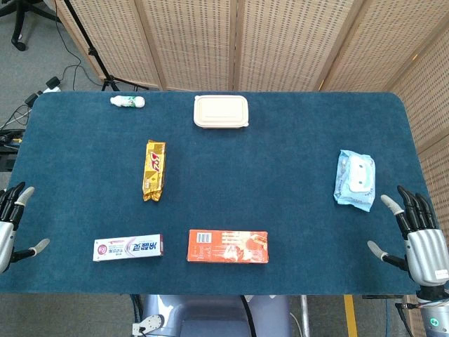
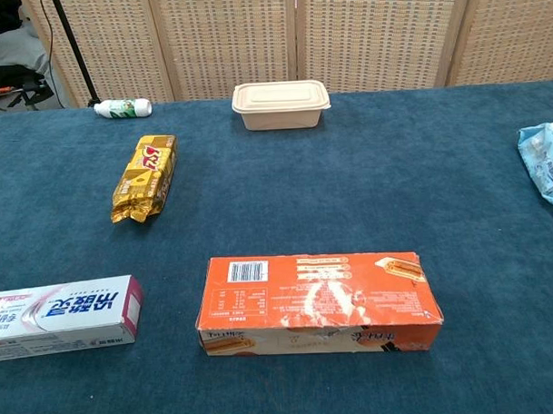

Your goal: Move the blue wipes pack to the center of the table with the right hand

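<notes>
The blue wipes pack (image 1: 355, 178) lies flat on the blue table (image 1: 280, 182) near its right edge; in the chest view only part of the wipes pack (image 2: 546, 159) shows at the right border. My right hand (image 1: 418, 239) hovers at the table's front right corner, fingers spread, holding nothing, a short way nearer than the pack. My left hand (image 1: 8, 226) sits at the front left edge, fingers apart and empty. Neither hand shows in the chest view.
An orange box (image 1: 228, 246) and a toothpaste box (image 1: 128, 248) lie near the front edge. A yellow snack bag (image 1: 154, 169) is left of centre. A beige lidded container (image 1: 220, 111) stands and a small white bottle (image 1: 128, 102) lies on its side at the back.
</notes>
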